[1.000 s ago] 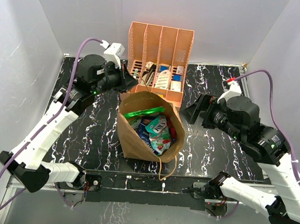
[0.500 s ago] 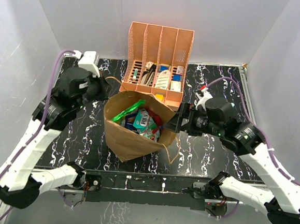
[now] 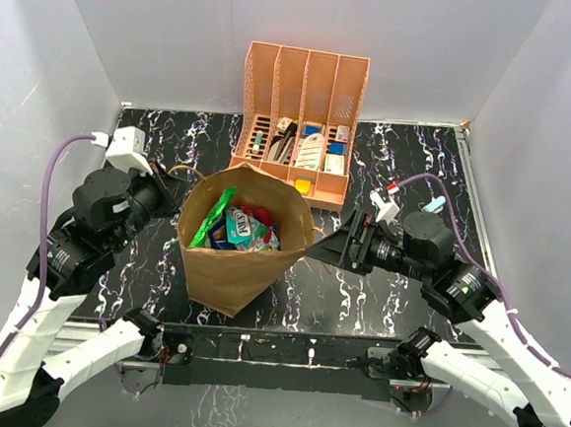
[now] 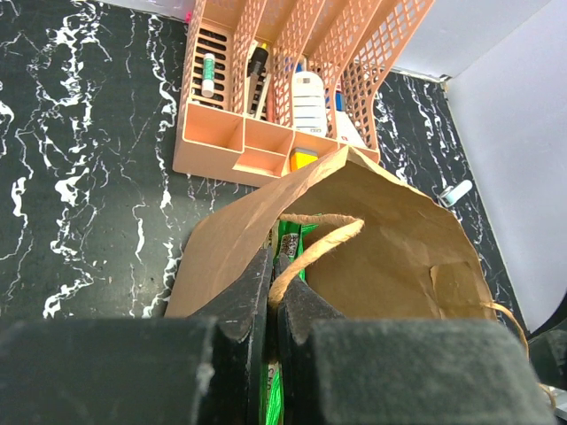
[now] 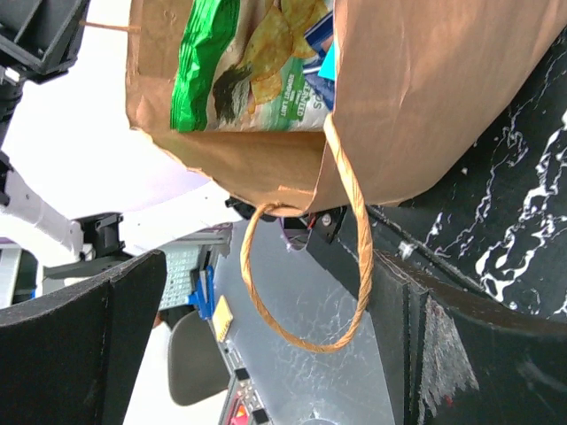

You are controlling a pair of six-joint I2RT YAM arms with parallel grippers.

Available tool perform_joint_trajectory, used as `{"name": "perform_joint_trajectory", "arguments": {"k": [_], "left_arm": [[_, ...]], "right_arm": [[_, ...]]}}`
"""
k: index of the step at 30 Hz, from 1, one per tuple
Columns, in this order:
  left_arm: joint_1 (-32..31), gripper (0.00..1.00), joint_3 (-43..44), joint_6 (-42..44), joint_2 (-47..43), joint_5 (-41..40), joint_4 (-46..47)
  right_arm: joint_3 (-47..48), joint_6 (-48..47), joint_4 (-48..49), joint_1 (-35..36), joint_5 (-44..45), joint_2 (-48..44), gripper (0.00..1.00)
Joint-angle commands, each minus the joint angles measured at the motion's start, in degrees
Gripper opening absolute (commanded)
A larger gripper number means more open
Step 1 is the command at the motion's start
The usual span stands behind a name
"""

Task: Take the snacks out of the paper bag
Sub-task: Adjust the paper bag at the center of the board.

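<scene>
Black, white-veined marble tabletop point(image 3: 409, 154) fills my overhead view. One brown paper bag point(image 3: 223, 278) stands mouth-up near its centre, just in front of one orange organiser point(image 3: 306, 77) with four compartments. My left gripper point(image 4: 273, 266) is clamped tight at the bag's rim, on one cord handle point(image 4: 323, 235). My right gripper point(image 5: 266, 292) is spread wide and empty just beside the bag's right wall, and the second handle point(image 5: 358, 232) hangs in view between its fingers. All the snacks are inside the bag. I count four showing: one green packet point(image 3: 212, 218), one teal point(image 3: 249, 230), one red point(image 3: 258, 212) and one blue point(image 5: 317, 34); more may hide beneath. I judge them light, crinkly and slick, and the bag soft and easily tipped. I would pinch the green packet's upper edge, since it stands tallest.
</scene>
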Motion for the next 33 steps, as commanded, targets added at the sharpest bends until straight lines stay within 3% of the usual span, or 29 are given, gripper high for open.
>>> {"name": "perform_joint_trajectory", "arguments": {"k": [1,8,12,14,16,21,24,28,29,31,33], "left_arm": [[0.2,0.0,0.6,-1.4,-0.6,2.3,3.7],[0.2,0.0,-0.3,-2.1,-2.0,3.8,3.2],[0.1,0.0,-0.6,-2.8,-3.3,3.6,3.4],[0.2,0.0,-1.2,-3.1,-3.6,4.3,4.5],[0.2,0.0,-0.8,-3.1,-3.2,5.1,4.6],[0.2,0.0,0.9,-2.9,-1.5,6.2,2.8],[0.2,0.0,0.5,-3.4,-1.7,7.0,3.1],[0.2,0.02,0.8,-4.2,-0.7,8.1,2.8],[0.2,0.02,1.1,-4.3,-0.2,8.6,2.6],[0.2,0.09,2.1,-4.5,0.7,9.0,1.9],[0.2,0.16,3.5,-4.7,1.2,9.3,1.0]], "right_arm": [[-3.3,4.9,7.8,-0.1,-2.7,-3.2,0.98],[-7.4,8.2,16.7,-0.1,-1.3,-7.2,0.92],[-12.3,12.2,27.7,-0.1,2.8,-10.7,0.73],[-13.4,13.9,30.0,-0.1,3.4,-10.4,0.69],[-13.4,14.9,31.3,-0.1,2.9,-9.0,0.67],[-13.2,17.0,35.7,-0.1,2.0,-4.3,0.51],[-13.5,17.9,35.6,-0.1,5.3,-4.0,0.34],[-14.2,17.9,35.6,-0.1,11.4,-5.8,0.3],[-14.6,18.0,36.2,-0.2,12.0,-6.1,0.23],[-14.7,17.8,36.4,-0.1,13.0,-6.7,0.1],[-14.3,17.3,35.7,-0.1,13.8,-7.4,0.07]]}}
